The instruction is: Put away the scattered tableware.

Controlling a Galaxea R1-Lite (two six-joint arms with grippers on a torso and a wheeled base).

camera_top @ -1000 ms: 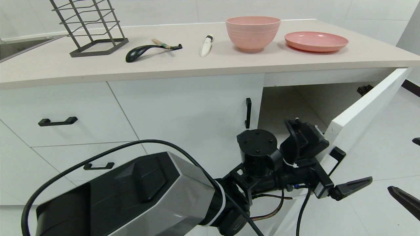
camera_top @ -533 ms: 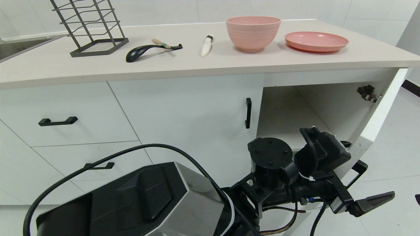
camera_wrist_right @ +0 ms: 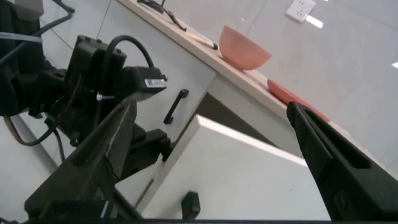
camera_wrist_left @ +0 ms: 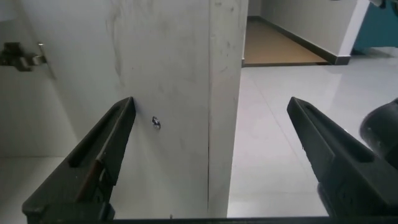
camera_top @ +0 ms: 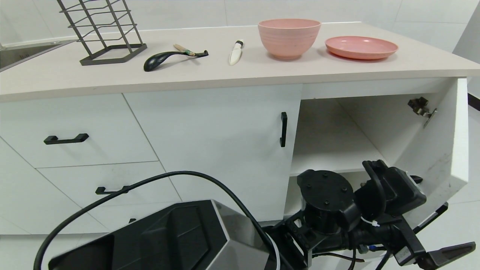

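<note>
Tableware lies spread along the worktop [camera_top: 225,77]: a pink bowl [camera_top: 289,37] upright, a pink plate [camera_top: 361,47] just beside it toward the robot's right, a small knife [camera_top: 236,52] on the bowl's other side, and a black spoon [camera_top: 170,59] near a wire rack [camera_top: 105,33]; below the bowl and plate, the cabinet door [camera_top: 446,150] stands swung wide, baring a shelf [camera_top: 330,153]; bowl and plate look light, stiff and smooth, likely plastic, so slipping seems a greater worry than breakage; the bowl is best pinched over its rim, one finger inside and one outside; the plate sits low and flat, so its raised lip is the only purchase, and it may skid when nudged; the spoon's curved handle lifts clear of the surface and offers the easy hold; the left end effector [camera_wrist_left: 211,104] hangs low by the door, spread wide and grasping nothing, the door's edge standing between its fingers, the inner one pushing the door further open; the right end effector [camera_wrist_right: 211,111] is likewise spread wide and bare, well apart from the tableware
</note>
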